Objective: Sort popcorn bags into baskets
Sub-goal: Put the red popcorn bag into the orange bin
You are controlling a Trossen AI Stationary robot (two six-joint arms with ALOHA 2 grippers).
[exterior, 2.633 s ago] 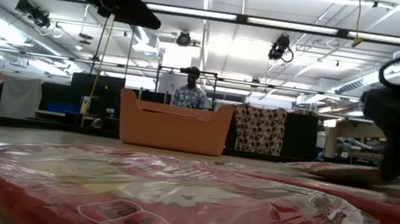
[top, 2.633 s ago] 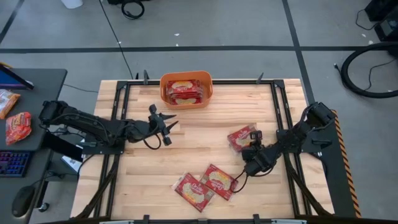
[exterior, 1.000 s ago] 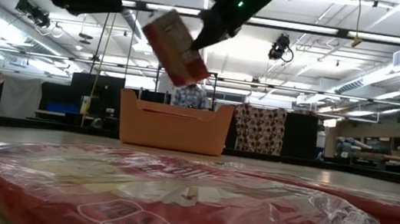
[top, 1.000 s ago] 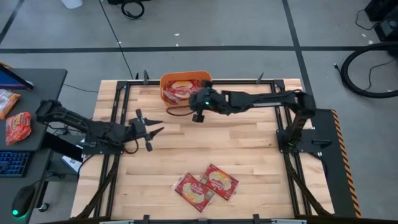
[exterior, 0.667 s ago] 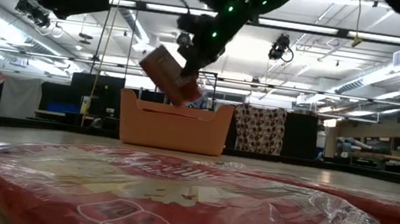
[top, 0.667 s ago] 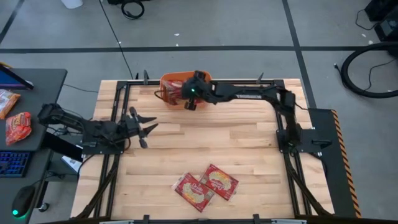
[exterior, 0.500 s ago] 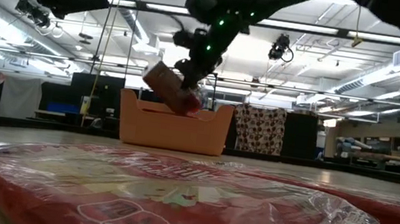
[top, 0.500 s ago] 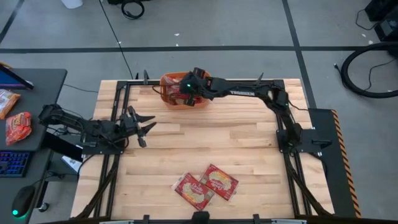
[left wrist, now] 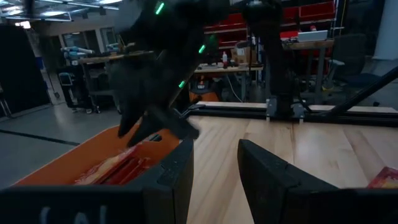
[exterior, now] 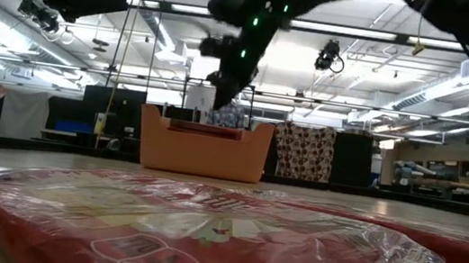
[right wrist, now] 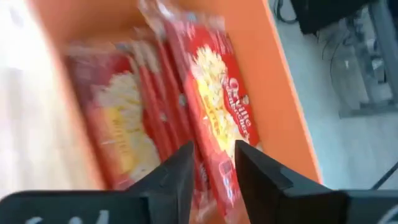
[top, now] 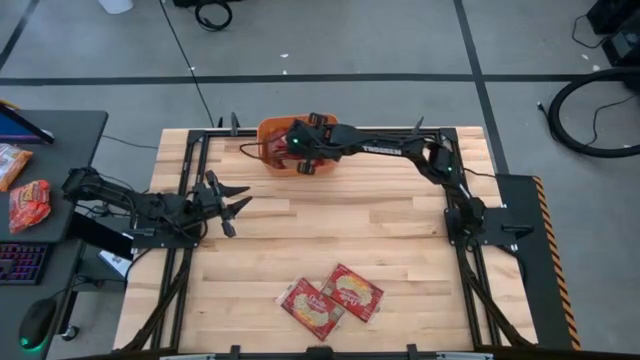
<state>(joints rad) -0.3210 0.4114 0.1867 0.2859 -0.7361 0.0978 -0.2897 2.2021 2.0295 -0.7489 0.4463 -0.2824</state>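
The step in hand is judged to be the dropping of one packet into the orange basket, which stands at the far edge of the wooden table. The right arm is stretched across the table, and the right gripper is held just above the basket. In the right wrist view its jaws are seen a little apart, with nothing between them, and several popcorn bags lie stacked below them inside the basket. The release therefore seems to be done.

Two more popcorn bags are left on the near part of the table, touching each other and well apart from the basket. For the next move, the right arm would probably need to be drawn back and lowered over one of these two bags, with the jaws opened wider, because the packets lie flat on the wood.

The left gripper is kept waiting over the left side of the table, with its jaws open and empty.

The surface is made of light wooden planks inside a black frame. Around it a grey floor with dark lines is seen. In the low view a large hall with ceiling lights is shown behind the basket.
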